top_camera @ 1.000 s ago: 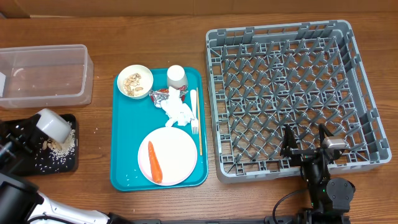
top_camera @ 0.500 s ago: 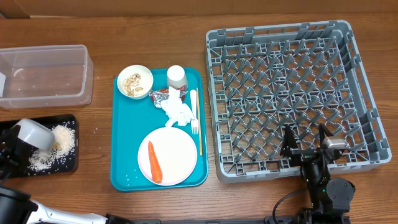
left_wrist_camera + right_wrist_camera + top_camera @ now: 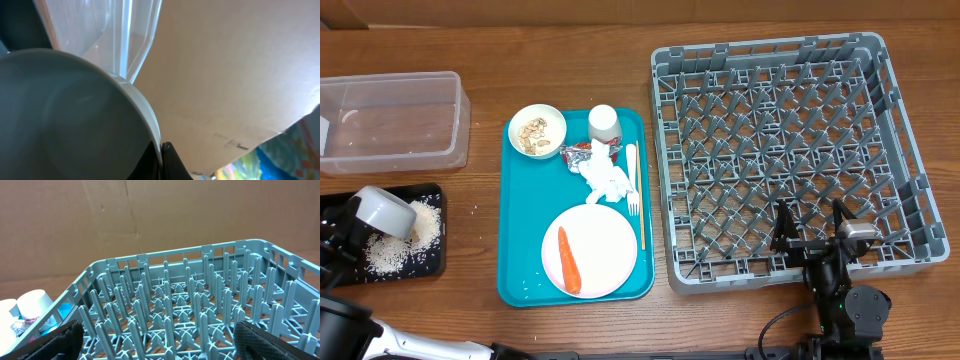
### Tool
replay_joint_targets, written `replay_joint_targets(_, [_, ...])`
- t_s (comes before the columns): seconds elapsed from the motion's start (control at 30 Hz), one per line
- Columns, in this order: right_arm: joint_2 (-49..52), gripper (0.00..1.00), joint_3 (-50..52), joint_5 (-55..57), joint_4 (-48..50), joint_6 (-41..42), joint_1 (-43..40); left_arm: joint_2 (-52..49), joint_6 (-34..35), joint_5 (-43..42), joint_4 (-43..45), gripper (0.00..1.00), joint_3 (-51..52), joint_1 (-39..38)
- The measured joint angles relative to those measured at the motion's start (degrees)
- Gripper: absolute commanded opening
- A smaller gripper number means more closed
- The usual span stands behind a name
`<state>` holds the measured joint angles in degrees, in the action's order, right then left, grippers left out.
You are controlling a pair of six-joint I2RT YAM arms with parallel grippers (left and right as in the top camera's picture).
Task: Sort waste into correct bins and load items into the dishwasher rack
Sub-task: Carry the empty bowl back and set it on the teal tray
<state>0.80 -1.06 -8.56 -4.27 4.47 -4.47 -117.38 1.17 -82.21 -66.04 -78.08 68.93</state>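
My left gripper (image 3: pixel 358 222) is shut on the rim of a small white bowl (image 3: pixel 382 212), held tipped over the black tray (image 3: pixel 424 266), where beige grain scraps (image 3: pixel 396 244) lie in a pile. In the left wrist view the bowl (image 3: pixel 75 115) fills the lower left of the frame, its rim pinched at my left gripper (image 3: pixel 161 149). My right gripper (image 3: pixel 812 226) stands open over the front edge of the grey dishwasher rack (image 3: pixel 790 150), nothing between its fingers (image 3: pixel 262 341). The plate (image 3: pixel 605 245) carries the carrot (image 3: pixel 568 260).
On the teal tray (image 3: pixel 515 285) are a bowl of nut scraps (image 3: pixel 537 131), a white cup (image 3: pixel 604 122), a red-and-silver wrapper (image 3: pixel 582 153), a napkin (image 3: pixel 607 181), a fork (image 3: pixel 631 180) and a wooden stick (image 3: pixel 641 205). The clear tub (image 3: pixel 390 120) stands behind the black tray.
The left gripper has carried the tipped bowl leftward over the black tray, and the grain pile on the tray has grown. The right arm has not moved.
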Motion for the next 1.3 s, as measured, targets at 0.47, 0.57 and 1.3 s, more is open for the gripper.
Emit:
replay_joint_targets(0.47, [0.0,1.0,0.0,0.0,0.0,0.0,0.0,7.91,-6.29,10.05,-13.2,0.04,-14.36,-9.27])
replay_joint_targets(0.57, [0.0,1.0,0.0,-0.02,0.0,-0.02,0.0,12.52,-6.21,14.58,-12.94,0.04,-16.46,-15.72])
replay_joint_targets(1.3, [0.0,1.0,0.0,0.0,0.02,-0.02,0.0,13.22,21.68,76.85,-12.11,0.04,-17.53,-71.21])
